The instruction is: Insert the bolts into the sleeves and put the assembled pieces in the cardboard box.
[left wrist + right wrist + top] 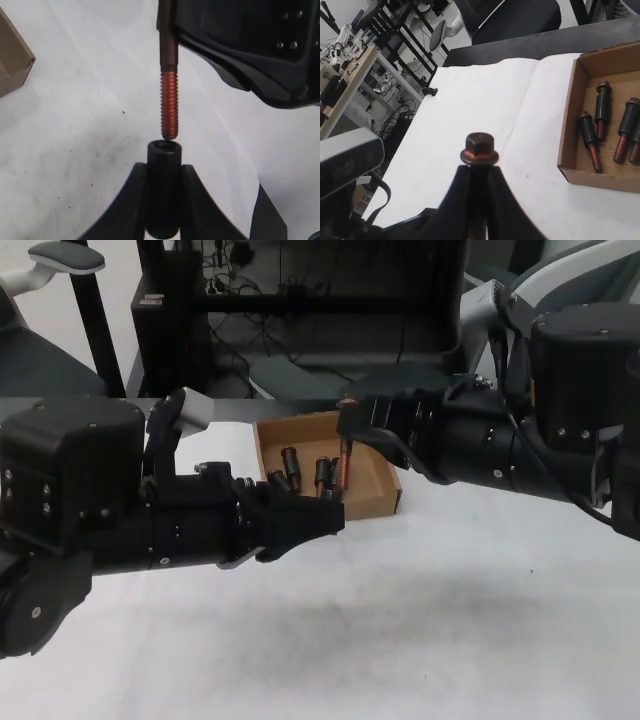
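Left gripper point(164, 175): jaws pinching a black sleeve point(163, 200) with its open bore turned toward the bolt, held above the white bench cover point(400, 620);
bolt point(169, 107): copper-coloured, hanging vertical, not quite in line with the sleeve; threaded tip near the sleeve's mouth, not yet entering;
cardboard box point(378, 495): on the bench behind both grippers, holding several assembled pieces point(590, 136) lying flat;
right gripper point(478, 187): jaws clamped on the bolt's shank just under its flanged head.

Step in hand, as judged: insertion, with alignment still under way.
Once aligned, the next move calls for a straight push along the sleeve's axis with the sleeve kept steady; tilt would likely catch threads on the rim.
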`<state>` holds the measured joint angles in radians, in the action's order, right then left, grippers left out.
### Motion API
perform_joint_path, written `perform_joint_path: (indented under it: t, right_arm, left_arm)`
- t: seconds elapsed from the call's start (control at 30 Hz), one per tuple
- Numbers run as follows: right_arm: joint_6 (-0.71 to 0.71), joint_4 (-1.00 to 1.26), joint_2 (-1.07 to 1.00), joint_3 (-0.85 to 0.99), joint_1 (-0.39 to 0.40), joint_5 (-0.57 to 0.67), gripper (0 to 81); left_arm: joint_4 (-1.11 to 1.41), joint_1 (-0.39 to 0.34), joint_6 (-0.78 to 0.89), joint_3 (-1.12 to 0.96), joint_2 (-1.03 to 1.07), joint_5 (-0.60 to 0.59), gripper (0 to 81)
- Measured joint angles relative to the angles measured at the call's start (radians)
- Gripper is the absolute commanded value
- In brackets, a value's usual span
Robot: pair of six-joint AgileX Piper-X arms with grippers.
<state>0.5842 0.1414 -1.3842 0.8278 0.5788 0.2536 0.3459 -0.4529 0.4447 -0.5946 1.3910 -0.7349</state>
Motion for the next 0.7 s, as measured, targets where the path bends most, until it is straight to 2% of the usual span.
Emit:
perform_joint_path:
  t: [0.7]
  right_arm:
    - [0.035,0.0,0.0,0.0,0.0,0.013,0.4]
  left_arm:
    - [0.007,-0.031,-0.003,0.0,0.0,0.004,1.7]
